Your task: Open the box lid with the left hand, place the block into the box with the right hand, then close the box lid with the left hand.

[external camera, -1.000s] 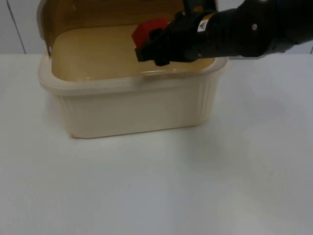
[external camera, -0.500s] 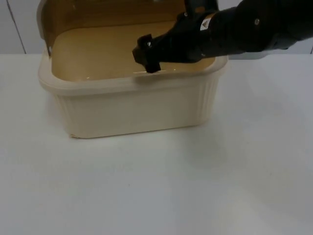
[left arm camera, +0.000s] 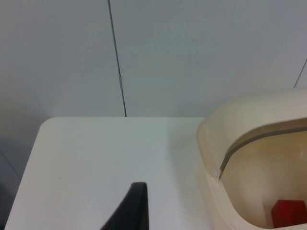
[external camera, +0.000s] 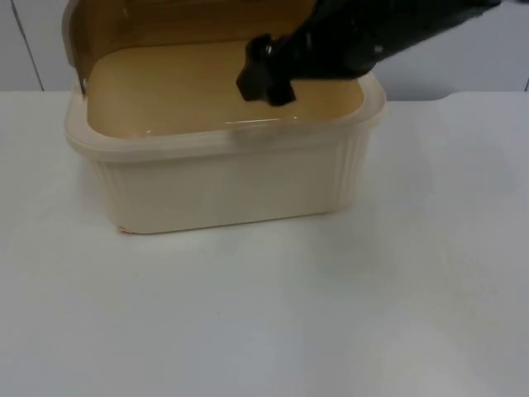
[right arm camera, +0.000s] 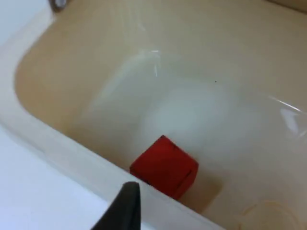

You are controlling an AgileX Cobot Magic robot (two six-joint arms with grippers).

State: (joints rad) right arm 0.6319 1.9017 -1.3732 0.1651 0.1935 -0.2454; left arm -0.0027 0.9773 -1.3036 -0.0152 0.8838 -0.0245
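right claw (external camera: 263, 81) hovers over the open box (external camera: 223, 178), emptied but finger spread unclear; the block (right arm camera: 164, 166) lies inside. left claw (left arm camera: 130, 211) waits beside the box, grip unclear, placed to shut the raised lid (external camera: 178, 18).

No lettering anywhere to read here. The cream box (external camera: 223, 178) carries no label or brand on its ribbed wall, and its raised lid (external camera: 165, 25) is bare too. The red block (right arm camera: 164, 166) lying inside the box shows plain faces, no number, no mark. On the black right arm (external camera: 372, 37) there is a small pale fleck near the wrist, too blurred to make out as a sign or sticker. The white table (external camera: 264, 314) and the grey partition wall (left arm camera: 192, 52) show nothing printed either.
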